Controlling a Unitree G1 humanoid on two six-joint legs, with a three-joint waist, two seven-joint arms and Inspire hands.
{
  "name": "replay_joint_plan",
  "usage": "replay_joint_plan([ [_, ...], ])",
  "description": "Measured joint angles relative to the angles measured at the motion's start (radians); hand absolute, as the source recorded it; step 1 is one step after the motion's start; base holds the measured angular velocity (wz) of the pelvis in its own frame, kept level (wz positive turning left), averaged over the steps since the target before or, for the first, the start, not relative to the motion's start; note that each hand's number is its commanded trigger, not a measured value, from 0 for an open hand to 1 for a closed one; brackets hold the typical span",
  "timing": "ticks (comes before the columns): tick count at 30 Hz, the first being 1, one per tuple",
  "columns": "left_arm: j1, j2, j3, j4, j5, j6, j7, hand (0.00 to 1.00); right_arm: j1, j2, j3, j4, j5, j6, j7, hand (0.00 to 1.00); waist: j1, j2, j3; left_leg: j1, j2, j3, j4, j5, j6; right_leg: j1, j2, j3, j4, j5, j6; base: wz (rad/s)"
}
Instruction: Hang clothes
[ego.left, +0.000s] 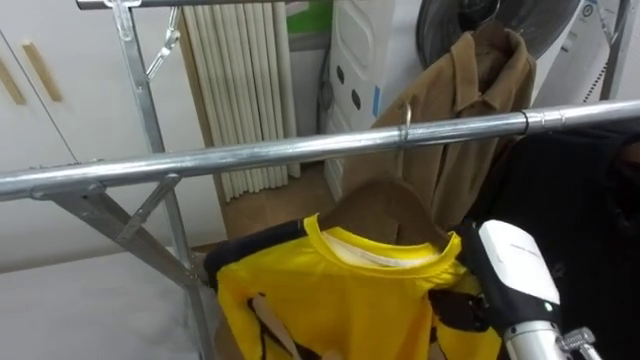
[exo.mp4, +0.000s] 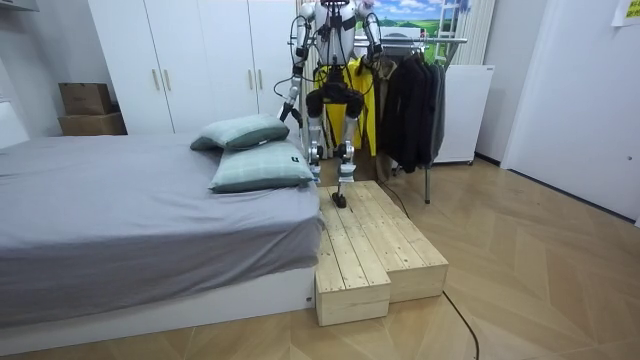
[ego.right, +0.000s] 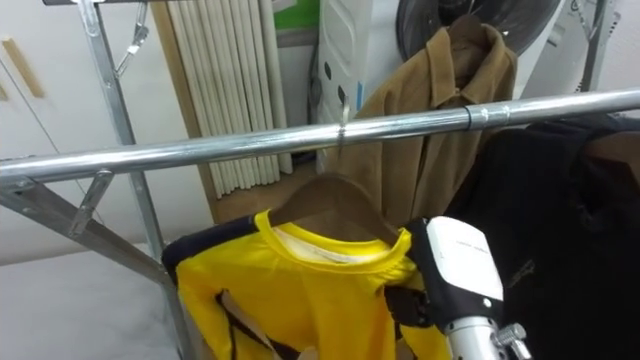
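Right hand (ego.left: 462, 308), or what seems to be it, shows as a dark shape past the white forearm, pressed against the shoulder of the yellow shirt (ego.left: 340, 300). Whether it grips the cloth or merely rests there I cannot tell, since the shirt covers most of it. Most likely it stays near to steady the garment while it settles.

That shirt sits on a brown wooden hanger (ego.left: 385, 205), whose metal hook is over the steel rail (ego.left: 250, 155) of the clothes rack. The shirt therefore seems already hung, its weight on the rail and not on the arm. Dark clothes (ego.left: 570, 200) hang on the same rail just to the right, and a brown jacket (ego.left: 470, 110) hangs farther back, in front of a fan (ego.left: 470, 20).

No bin or basket is in sight; the rack is the only holder, and it carries these garments. The room view shows the robot on a wooden platform (exo.mp4: 370, 240) beside the bed (exo.mp4: 130, 200), which lifts it within reach of the rail.
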Motion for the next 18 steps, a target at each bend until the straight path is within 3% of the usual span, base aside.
replay_joint_plan([
  [8,0.000,0.027,0.001,0.000,0.001,-0.015,-0.034,0.00,-0.015,-0.055,0.057,-0.086,-0.004,0.000,0.049,1.00,0.013,-0.021,-0.0034,0.003,0.000,-0.027,0.003,0.005,-0.008,0.010,-0.002,-0.016,-0.001,-0.009,-0.006,0.07],
  [18,-0.001,0.040,0.002,0.000,0.041,-0.040,-0.071,0.00,-0.087,-0.061,0.065,-0.118,0.002,-0.036,0.095,1.00,0.029,-0.033,0.0006,0.017,-0.001,-0.048,0.004,0.007,-0.010,0.037,-0.005,-0.022,-0.022,-0.013,0.005,0.06],
])
